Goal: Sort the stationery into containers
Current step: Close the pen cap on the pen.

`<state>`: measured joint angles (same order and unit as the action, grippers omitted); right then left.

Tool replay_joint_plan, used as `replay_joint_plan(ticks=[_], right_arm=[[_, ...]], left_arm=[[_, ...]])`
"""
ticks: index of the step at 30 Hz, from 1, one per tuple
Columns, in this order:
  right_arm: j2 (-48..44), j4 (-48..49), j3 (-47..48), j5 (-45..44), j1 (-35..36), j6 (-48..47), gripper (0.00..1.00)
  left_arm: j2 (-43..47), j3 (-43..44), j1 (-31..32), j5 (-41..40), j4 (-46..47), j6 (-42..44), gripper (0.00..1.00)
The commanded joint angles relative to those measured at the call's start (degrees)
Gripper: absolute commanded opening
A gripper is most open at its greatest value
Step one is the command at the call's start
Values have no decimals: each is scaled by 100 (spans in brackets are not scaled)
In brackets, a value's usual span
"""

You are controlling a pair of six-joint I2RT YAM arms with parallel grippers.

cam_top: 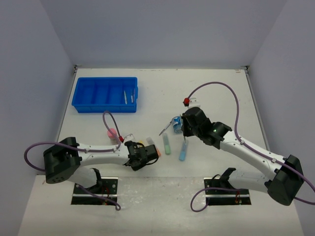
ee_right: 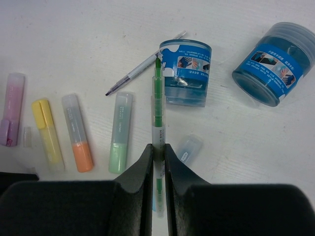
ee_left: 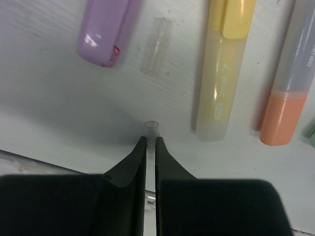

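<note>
My right gripper is shut on a thin green pen and holds it above the table, its tip towards one of two small round blue tubs. Below it lie another thin pen and green, orange, yellow, purple and blue markers. My left gripper is shut on a small clear cap whose end shows between the tips. It is just short of the purple, yellow and orange markers. The blue tray stands at the far left with two pens in its right compartment.
A pink-capped bottle stands left of the left gripper. A loose clear cap lies between the purple and yellow markers. The right gripper hangs over the tubs at mid-table. Grey walls close the table on three sides.
</note>
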<state>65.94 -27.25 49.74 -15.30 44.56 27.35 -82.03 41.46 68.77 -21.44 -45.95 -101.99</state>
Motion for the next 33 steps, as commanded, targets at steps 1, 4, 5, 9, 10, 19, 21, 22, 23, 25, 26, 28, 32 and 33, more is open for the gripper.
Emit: replay_joint_plan(ticks=[1,4,5,9,10,19,21,22,23,25,26,28,32,33], right_arm=[[-204,245,-69,79,-26,-97,0],[-231,255,-87,80,-26,-107,0],[-240,256,-96,98,-26,-107,0],[-324,301,-119,142,-26,-135,0],[-341,307,-135,142,-26,-140,0],[-343,317,-139,160,-26,-142,0],[-321,317,-131,168,-26,-142,0],[-313,317,-125,168,-32,-148,0],[-305,317,-122,173,-30,-151,0],[-301,317,-122,177,-33,-151,0],[-306,322,-122,177,-30,-151,0],[-310,317,-122,177,-26,-151,0],[-319,317,-131,177,-26,-154,0],[-319,317,-131,177,-26,-159,0]], left_arm=[[-493,380,14,513,665,-622,0],[-847,625,-30,693,517,-813,0],[-850,627,-31,693,464,-912,0],[-802,520,-31,497,490,-1529,0],[-742,514,-31,388,490,-1568,0],[-356,507,-31,107,198,-1717,7],[-333,460,-31,125,279,-1676,16],[-325,466,-24,122,301,-1635,19],[-322,473,-22,117,310,-1613,23],[-322,456,-29,106,329,-1584,30],[-317,441,-26,110,347,-1573,33],[-313,384,-14,138,458,-1545,36],[-306,363,-10,161,573,-1417,36],[-289,415,4,103,574,-1320,36]])
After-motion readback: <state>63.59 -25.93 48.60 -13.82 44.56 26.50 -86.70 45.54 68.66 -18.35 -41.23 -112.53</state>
